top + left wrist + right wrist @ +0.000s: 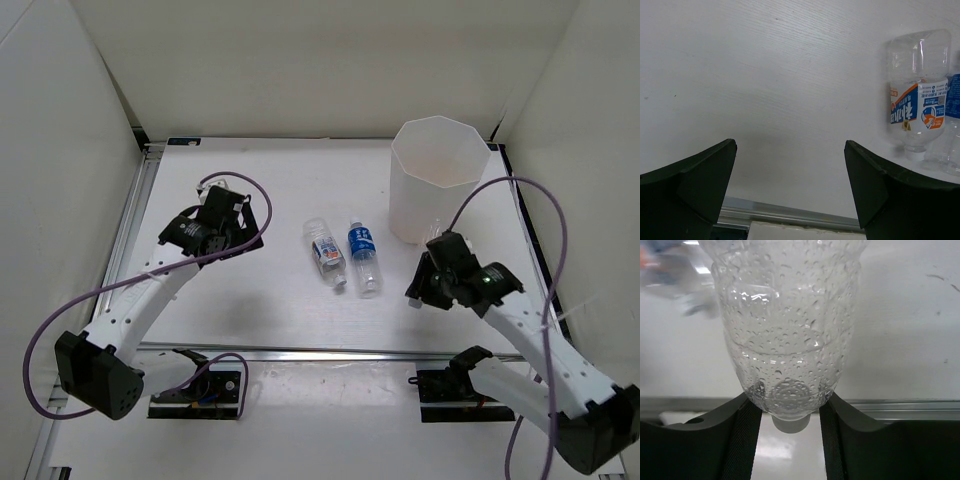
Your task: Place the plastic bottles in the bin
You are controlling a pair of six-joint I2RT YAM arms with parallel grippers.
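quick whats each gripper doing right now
left gripper: open, holding nothing
right gripper: closed on the clear unlabelled bottle

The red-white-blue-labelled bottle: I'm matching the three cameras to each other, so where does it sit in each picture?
Top external: the red-white-blue-labelled bottle lies near the picture's middle, just left of the blue-label bottle.
Left wrist: the bottle is at the right edge, cap pointing down the picture.
Right wrist: not identifiable; the unlabelled bottle fills the view, with only a blur at top left.
Shared landmark: the metal rail, crossing the lower part of all three views.
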